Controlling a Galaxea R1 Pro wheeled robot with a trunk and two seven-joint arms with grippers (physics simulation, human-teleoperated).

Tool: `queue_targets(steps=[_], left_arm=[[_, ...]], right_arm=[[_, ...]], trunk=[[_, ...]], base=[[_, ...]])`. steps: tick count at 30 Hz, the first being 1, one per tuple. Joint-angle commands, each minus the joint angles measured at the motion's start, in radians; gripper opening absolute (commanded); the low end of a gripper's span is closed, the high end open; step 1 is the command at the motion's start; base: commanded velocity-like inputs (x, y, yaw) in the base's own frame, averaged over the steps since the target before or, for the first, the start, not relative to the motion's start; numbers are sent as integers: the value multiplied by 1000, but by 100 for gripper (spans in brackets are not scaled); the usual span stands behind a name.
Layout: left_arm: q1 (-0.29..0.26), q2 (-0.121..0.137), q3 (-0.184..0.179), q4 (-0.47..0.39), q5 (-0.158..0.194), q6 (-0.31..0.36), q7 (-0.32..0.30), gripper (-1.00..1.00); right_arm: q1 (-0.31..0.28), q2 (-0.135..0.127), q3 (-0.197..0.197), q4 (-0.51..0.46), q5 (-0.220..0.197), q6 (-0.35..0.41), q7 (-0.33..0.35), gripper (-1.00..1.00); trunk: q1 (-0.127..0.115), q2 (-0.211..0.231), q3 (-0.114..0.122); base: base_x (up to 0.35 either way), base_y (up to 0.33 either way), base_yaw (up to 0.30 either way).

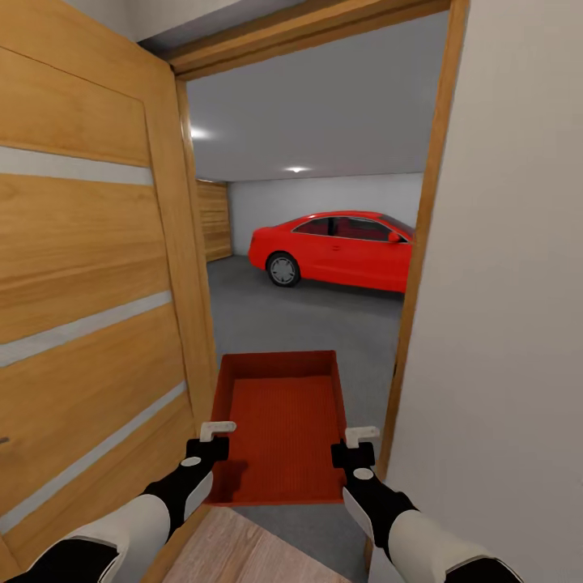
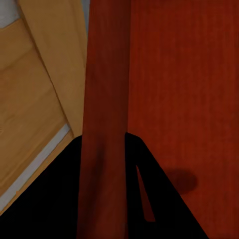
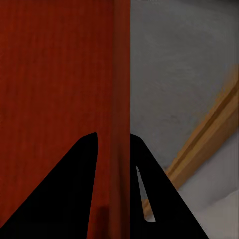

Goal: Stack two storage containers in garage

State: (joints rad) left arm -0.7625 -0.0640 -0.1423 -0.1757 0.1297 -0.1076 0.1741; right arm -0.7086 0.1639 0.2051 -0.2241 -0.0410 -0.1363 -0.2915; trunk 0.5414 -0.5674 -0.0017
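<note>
Left gripper: you're clamped on the storage container wall, lower centre
Right gripper: clamped on its opposite wall

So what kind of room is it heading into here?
Most likely a garage, seen through a wooden door frame: a shiny red car stands on a dark grey concrete floor, with plain light-grey walls behind.

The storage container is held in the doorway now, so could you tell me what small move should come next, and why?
Probably a slow, straight roll forward through the doorway. The storage container hangs between the left claw and right claw, each shut on a side wall, and sits between the open door and the door frame with little room either side. The garage floor lies ahead, before the red car.
</note>
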Motion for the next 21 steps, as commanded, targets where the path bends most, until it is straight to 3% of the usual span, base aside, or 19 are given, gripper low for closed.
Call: queue_targets(steps=[1, 9, 21], left_arm=[[-1, 35, 53, -2, 59, -61, 5, -100], [-1, 35, 53, -2, 59, -61, 5, -100], [-1, 34, 53, -2, 59, -61, 5, -100]], right_arm=[[0, -3, -29, 12, -16, -8, -1, -100], [0, -3, -29, 12, -17, -8, -1, -100], [0, -2, -29, 12, -17, -8, -1, -100]], trunk=[[1, 0, 0], [1, 0, 0], [1, 0, 0]], base=[[156, 209, -1], [187, 257, -29], [193, 266, -232]])
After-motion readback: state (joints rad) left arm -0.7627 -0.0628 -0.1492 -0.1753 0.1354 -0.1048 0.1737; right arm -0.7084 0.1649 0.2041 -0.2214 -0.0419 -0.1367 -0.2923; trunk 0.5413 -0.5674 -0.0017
